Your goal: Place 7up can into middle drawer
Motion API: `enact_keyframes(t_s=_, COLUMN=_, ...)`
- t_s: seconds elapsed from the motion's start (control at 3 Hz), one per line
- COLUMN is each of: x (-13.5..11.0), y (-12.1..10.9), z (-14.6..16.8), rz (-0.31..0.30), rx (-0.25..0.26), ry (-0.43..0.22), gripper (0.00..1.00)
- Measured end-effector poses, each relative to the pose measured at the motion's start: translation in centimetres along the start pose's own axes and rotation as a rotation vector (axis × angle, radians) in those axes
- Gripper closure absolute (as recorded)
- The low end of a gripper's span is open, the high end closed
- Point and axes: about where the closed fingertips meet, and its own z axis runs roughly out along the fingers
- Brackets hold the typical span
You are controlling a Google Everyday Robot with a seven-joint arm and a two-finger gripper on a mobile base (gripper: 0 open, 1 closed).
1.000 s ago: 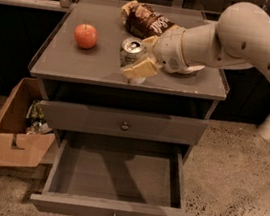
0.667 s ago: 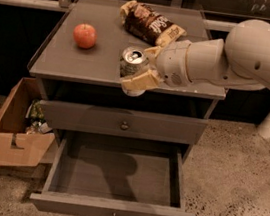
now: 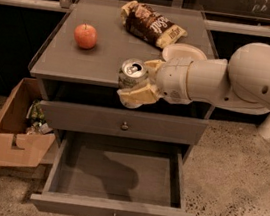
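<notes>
Reading anything on the can your gripper [image 3: 138, 80] has hold of?

No brand is legible. The 7up can [image 3: 131, 72] shows you a silvery top with a pull-tab and a mottled green-and-white side. It is clamped upright between tan fingers [image 3: 138, 93], at the front edge of the grey cabinet top [image 3: 96, 64].

And the bag beyond the gripper?

Brown chip bag [image 3: 152, 25], crinkled and glossy, with pale lettering you cannot make out. Up and to the left of the gripper sits a round red apple [image 3: 85, 36].

Where is the drawer?

Directly below the gripper, pulled out: the middle drawer [image 3: 112, 210], a flat grey box, its knob hard to make out at the bottom edge. Between it and the gripper you have a closed drawer front [image 3: 88, 119] with a small round metal knob [image 3: 124, 125].

What is hidden?

The can's far side sits behind the fingers. The smooth white arm [image 3: 250, 82] runs out of view on the right. Lower left of the gripper, an open cardboard box [image 3: 12, 137] holds contents too dark to name. Speckled floor [image 3: 234, 185] lies below the arm.
</notes>
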Motion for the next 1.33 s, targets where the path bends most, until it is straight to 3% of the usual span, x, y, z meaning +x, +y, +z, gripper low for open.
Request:
enact_keyframes(t_s=0.33, x=0.0, y=0.0, z=0.0, rz=0.0, rx=-0.001, ry=0.0, gripper=1.0)
enact_keyframes(t_s=1.33, x=8.4, y=4.4, z=3.4, rz=0.117, rx=-0.024, ry=-0.088, gripper=1.0)
